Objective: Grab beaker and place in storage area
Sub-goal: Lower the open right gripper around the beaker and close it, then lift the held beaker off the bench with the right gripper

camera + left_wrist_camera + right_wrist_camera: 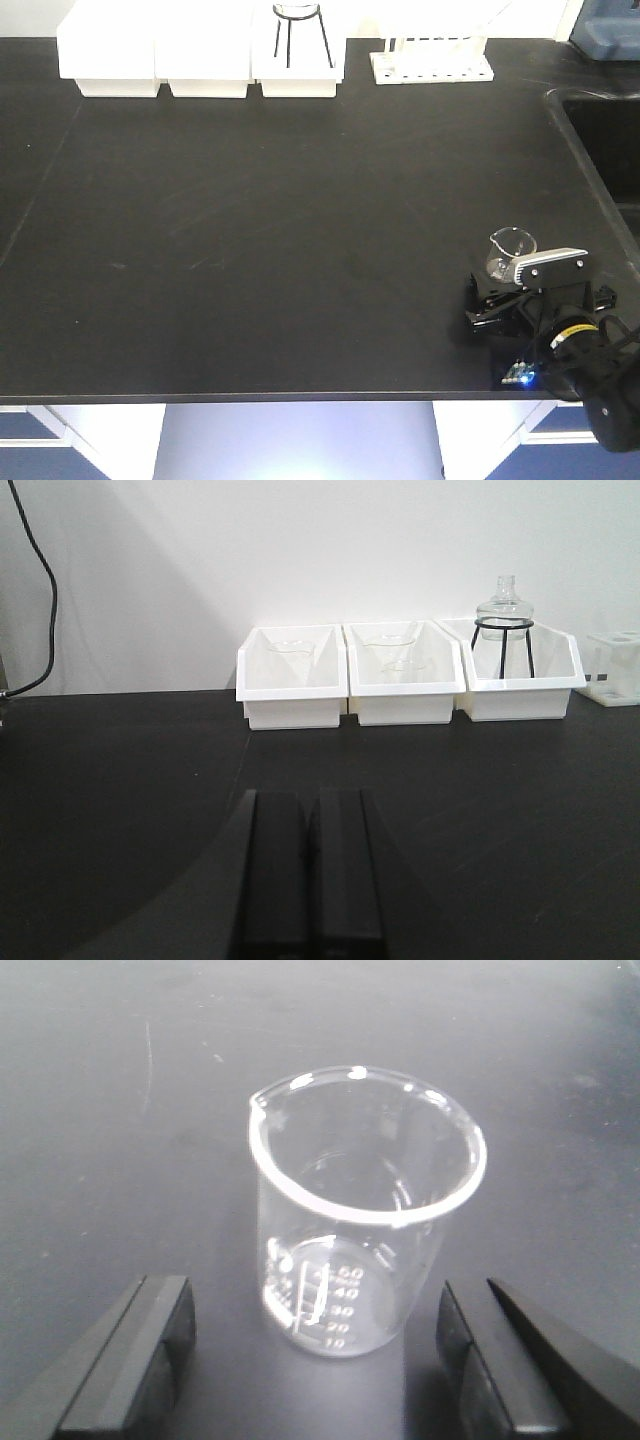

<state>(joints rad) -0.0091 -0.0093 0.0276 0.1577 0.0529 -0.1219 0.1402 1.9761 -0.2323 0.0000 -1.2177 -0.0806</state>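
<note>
Right arm (600,390) enters front view at lower right corner and reaches forward, low over near right part of bench (250,250). Wrist pitched down, small blue light (520,378) lit on underside. Right gripper (520,290) close above bench surface, jaws spread wide. In right wrist view, two black fingers (130,1360) sit at lower corners of frame, well apart, pads touching nothing. Left gripper (308,870) held level and well above bench, pointing straight ahead. Its two dark fingers (275,865) pressed side by side, only thin seam between them.
</note>
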